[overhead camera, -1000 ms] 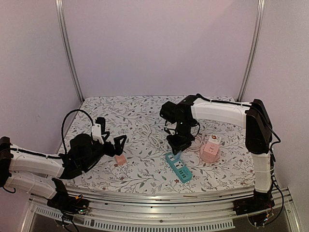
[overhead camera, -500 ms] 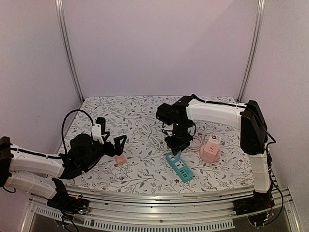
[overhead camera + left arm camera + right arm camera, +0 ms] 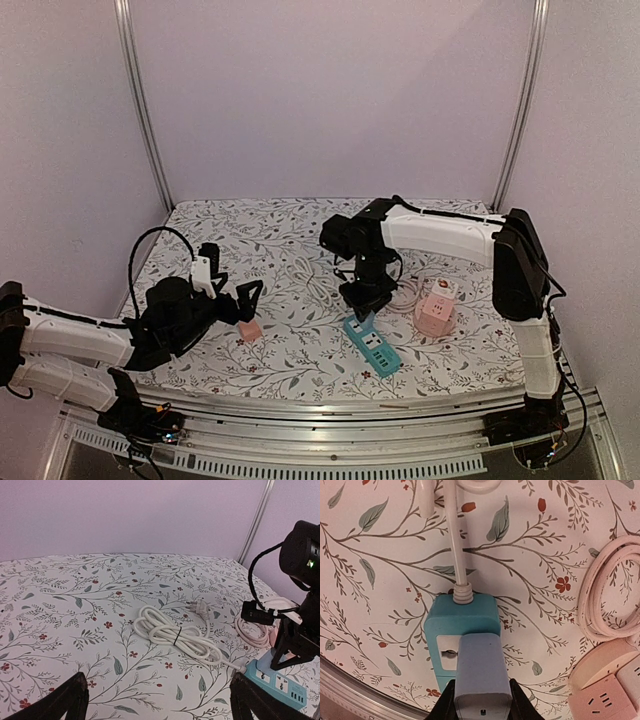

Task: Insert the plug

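While in grip — boxy blue-grey plug (image 3: pixel 480 672)

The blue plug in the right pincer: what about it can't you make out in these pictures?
- Right wrist view: the plug hides its own prongs and most sockets of the teal power strip; the rest of the strip falls below the frame.
- Top view: the right pincer covers the plug.
- Left wrist view: the plug is partly hidden among the dark pincer parts.
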Tool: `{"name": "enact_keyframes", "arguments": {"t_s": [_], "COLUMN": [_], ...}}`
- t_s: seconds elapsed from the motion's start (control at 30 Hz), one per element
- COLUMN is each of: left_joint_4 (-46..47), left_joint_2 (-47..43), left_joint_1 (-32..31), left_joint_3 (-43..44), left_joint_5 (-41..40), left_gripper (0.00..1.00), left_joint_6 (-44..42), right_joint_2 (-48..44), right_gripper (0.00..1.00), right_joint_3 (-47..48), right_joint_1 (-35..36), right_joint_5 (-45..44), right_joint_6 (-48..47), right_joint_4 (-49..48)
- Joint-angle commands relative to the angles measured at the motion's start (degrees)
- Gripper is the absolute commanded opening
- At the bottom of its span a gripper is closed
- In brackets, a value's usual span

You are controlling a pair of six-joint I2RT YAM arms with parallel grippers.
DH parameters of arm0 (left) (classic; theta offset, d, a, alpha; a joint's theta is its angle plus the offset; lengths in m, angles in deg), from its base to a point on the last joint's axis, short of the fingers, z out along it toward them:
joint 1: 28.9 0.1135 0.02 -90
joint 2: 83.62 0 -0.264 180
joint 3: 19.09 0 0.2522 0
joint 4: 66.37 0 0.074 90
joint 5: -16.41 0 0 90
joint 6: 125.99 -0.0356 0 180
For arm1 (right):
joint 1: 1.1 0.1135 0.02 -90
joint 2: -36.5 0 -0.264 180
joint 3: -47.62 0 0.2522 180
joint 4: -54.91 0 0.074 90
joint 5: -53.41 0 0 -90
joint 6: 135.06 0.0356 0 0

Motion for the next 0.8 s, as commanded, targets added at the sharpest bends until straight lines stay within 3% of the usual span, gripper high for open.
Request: {"name": "enact_keyframes", "arguments": {"t_s": [0.0,0.27,0.47,0.6,0.77], "left_joint_4": [1.21,1.67,1.54,1.41,1.45], "left_joint_2": [0.76,1.38,1.06,0.82,1.02], "left_joint_1": [0.28,0.28,0.28,0.28,0.28], "left_joint_3": [-0.55,-0.42,-0.59,-0.59,-0.54], "left_joint_5": [0.44,0.73,0.75,0.75,1.05], "left_gripper": [0.98,0.98,0.98,0.98,0.98], "left_joint_6": [-0.11,-0.16,-0.32,-0.27,-0.22], "right_joint_2": [4.39,3.03,0.51,-1.57,-5.60], "right_gripper": [0.00,0.03,0.41,0.55,0.80], "right_joint_3": [-0.07,0.01,0.21,0.68,0.85], "right_joint_1": [0.63,0.87,0.98,0.99,0.99], "right_joint_5": [-1.45,-1.46,-0.90,-1.73,-3.03], "right_joint_6": [-0.01,0.23,0.12,0.07,-0.58], "right_joint_4": [-0.37,-0.68,-1.56,-1.74,-1.85]}}
